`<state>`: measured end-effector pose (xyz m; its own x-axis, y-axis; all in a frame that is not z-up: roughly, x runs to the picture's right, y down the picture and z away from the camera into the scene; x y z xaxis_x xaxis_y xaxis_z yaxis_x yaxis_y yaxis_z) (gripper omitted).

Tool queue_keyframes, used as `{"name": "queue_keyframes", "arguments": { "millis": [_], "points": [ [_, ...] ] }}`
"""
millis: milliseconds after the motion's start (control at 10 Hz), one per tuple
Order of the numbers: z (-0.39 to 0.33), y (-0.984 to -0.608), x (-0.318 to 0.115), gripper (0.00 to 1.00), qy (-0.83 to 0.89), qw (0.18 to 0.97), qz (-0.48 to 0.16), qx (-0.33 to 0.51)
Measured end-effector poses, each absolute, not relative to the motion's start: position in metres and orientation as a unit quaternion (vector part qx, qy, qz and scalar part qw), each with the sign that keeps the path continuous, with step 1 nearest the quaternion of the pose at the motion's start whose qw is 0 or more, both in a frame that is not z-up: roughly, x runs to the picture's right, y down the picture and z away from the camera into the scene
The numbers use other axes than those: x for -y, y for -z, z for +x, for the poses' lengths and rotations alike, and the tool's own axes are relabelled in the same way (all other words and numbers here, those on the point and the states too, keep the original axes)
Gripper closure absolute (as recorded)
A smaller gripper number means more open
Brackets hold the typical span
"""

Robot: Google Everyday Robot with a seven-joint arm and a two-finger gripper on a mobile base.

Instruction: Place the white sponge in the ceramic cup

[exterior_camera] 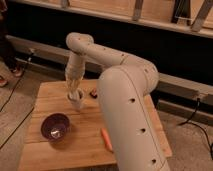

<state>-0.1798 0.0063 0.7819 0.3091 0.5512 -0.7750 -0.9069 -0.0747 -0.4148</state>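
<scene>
Dark purple bowl (55, 126), orange carrot-like piece (106, 139) and small dark object (93, 93), well apart, on wooden table (47, 100).

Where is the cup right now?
In the camera view the cup stands on the table, left of centre, just behind the bowl, with the claw right at its mouth.

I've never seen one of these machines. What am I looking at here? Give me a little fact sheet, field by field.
Setting: a wooden table in front of a dark wall
Robot: one white arm bending down to the table
Hand: the hand is at the mouth of the ceramic cup
White sponge: cannot be made out on its own
Bowl: a dark purple bowl stands apart from the cup, nearer the camera
Other items: an orange carrot-like piece lies beside the arm, and a small dark item beside the cup is too small to identify
</scene>
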Motion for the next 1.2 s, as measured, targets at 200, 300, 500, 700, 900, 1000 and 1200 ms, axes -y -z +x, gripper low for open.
{"name": "queue_keyframes", "arguments": {
  "millis": [200,300,500,700,900,1000,1200],
  "points": [
    [-0.1802,-0.7825,-0.0063,0.20,-0.557,0.654,-0.476,-0.188],
    [-0.1801,-0.7829,-0.0063,0.20,-0.557,0.655,-0.475,-0.188],
    [-0.1796,-0.7836,-0.0052,0.20,-0.558,0.657,-0.470,-0.190],
    [-0.1763,-0.7820,0.0010,0.20,-0.553,0.676,-0.448,-0.192],
    [-0.1764,-0.7820,0.0029,0.20,-0.553,0.681,-0.441,-0.192],
    [-0.1764,-0.7818,0.0031,0.20,-0.553,0.681,-0.441,-0.192],
    [-0.1765,-0.7819,0.0031,0.20,-0.553,0.681,-0.441,-0.192]
  ]
}}
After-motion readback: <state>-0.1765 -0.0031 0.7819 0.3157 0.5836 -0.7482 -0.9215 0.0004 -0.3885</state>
